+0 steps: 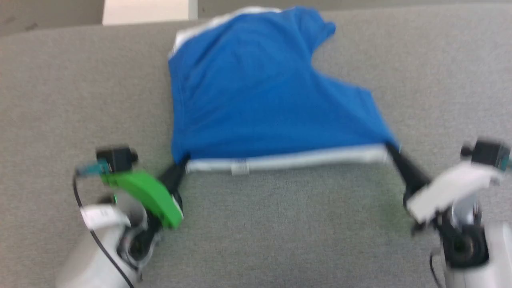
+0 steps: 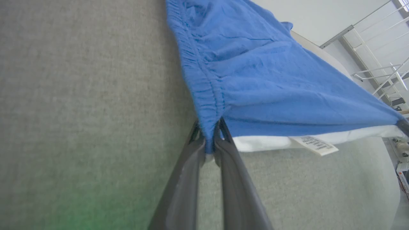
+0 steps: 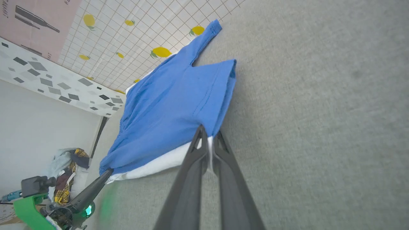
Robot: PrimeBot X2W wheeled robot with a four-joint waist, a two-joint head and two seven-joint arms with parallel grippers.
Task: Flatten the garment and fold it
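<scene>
The garment (image 1: 256, 100), bright blue shorts with a white band along the near edge, is stretched over the grey table (image 1: 280, 224). My left gripper (image 1: 182, 162) is shut on its near left corner, by the gathered elastic waist (image 2: 204, 92). My right gripper (image 1: 391, 149) is shut on the near right corner. A small white tag (image 2: 314, 145) hangs from the white band. In the left wrist view the left gripper (image 2: 209, 140) pinches the blue fabric. In the right wrist view the right gripper (image 3: 207, 140) pinches the garment (image 3: 172, 105), and the left gripper (image 3: 107, 172) holds the near left corner.
Grey felt covers the table all round the shorts. A tiled wall with lemon prints (image 3: 153, 28) rises past the table's far edge. A pile of clothes (image 3: 68, 172) lies off the table. White metal frames (image 2: 383, 64) stand beyond the table.
</scene>
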